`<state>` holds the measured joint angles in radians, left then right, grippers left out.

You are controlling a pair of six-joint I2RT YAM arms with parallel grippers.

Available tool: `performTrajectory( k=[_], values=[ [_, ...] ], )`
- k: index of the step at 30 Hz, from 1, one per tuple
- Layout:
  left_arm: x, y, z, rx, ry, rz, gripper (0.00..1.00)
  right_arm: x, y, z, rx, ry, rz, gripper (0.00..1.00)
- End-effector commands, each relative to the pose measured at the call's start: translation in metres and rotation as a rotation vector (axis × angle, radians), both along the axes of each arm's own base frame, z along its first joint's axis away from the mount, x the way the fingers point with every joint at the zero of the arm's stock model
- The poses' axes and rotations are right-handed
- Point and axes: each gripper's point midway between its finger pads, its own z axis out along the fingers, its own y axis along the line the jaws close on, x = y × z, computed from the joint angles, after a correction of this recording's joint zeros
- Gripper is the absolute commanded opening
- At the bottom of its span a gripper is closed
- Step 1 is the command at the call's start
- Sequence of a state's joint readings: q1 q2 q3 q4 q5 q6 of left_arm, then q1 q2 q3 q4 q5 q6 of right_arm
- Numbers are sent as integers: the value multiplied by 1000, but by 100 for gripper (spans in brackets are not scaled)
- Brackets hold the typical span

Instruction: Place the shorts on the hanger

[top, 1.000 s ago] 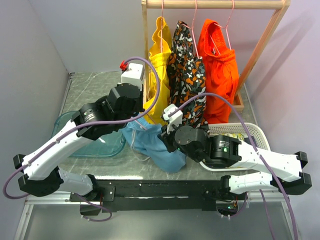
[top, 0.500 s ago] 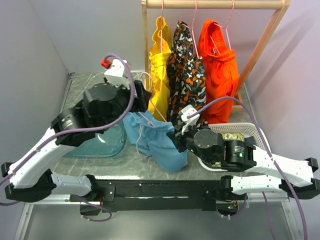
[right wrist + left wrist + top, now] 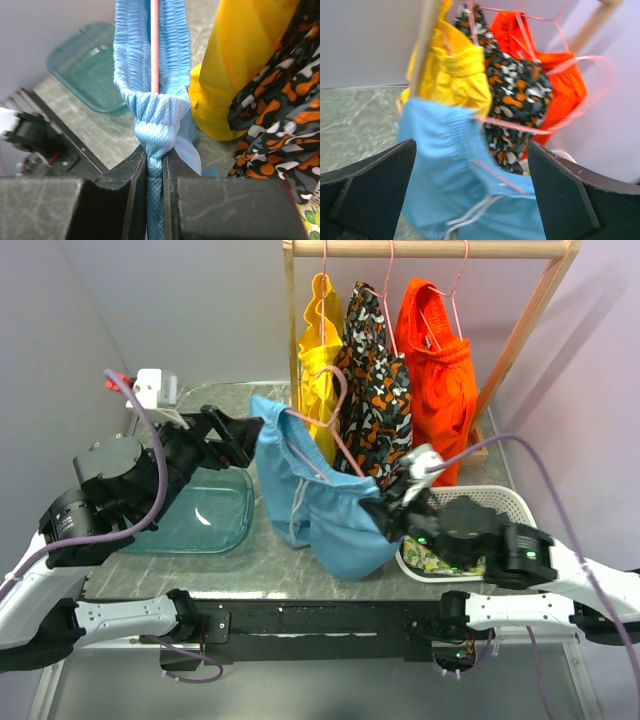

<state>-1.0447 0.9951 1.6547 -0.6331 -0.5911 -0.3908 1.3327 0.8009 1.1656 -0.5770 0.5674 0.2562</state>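
Note:
The light-blue shorts (image 3: 325, 505) hang above the table with the pink wire hanger (image 3: 340, 443) threaded through their waistband. My right gripper (image 3: 392, 515) is shut on one bunched end of the waistband (image 3: 156, 125), with the hanger wire (image 3: 154, 45) running straight up out of the fabric. My left gripper (image 3: 245, 435) stands wide open to the left of the shorts, apart from them. In the left wrist view the shorts (image 3: 445, 175) and a stretch of hanger wire (image 3: 497, 170) show between my spread fingers (image 3: 370, 195), untouched.
A wooden rack (image 3: 430, 248) behind holds yellow (image 3: 320, 350), patterned (image 3: 375, 380) and orange (image 3: 440, 390) garments on hangers, close to the raised shorts. A teal tray (image 3: 215, 515) lies at left. A white basket (image 3: 500, 502) with lemon-print cloth sits at right.
My left gripper opened, let go of the hanger and drew back to the left. My right gripper lifted the shorts and hanger a little higher and shifted right.

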Motion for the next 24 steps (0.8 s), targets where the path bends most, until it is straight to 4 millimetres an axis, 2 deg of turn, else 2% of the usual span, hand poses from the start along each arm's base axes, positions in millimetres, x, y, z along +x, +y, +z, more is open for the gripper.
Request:
performTrajectory(
  k=[1,4,6,8,9,13,16,24],
  values=[
    [20,18,-12,-86,34,195,97,-9,-46,102,318,-80,-12,0],
    [35,19,-36,-101,84,274,99,-15,-68,120,373,-96,-7,0],
    [44,8,-53,-84,125,250,95,-18,-81,128,406,-103,-12,0],
    [54,6,-64,-92,152,256,93,-21,-96,139,456,-118,-14,0],
    [56,1,-64,-103,152,229,92,-22,-100,144,473,-124,-11,0],
    [71,3,-71,-125,163,254,90,-32,-123,172,552,-157,17,0],
    [79,-4,-75,-130,173,228,89,-35,-140,185,599,-182,13,0],
    [86,-16,-88,-93,191,200,86,-51,-195,215,754,-267,28,0]
  ],
)
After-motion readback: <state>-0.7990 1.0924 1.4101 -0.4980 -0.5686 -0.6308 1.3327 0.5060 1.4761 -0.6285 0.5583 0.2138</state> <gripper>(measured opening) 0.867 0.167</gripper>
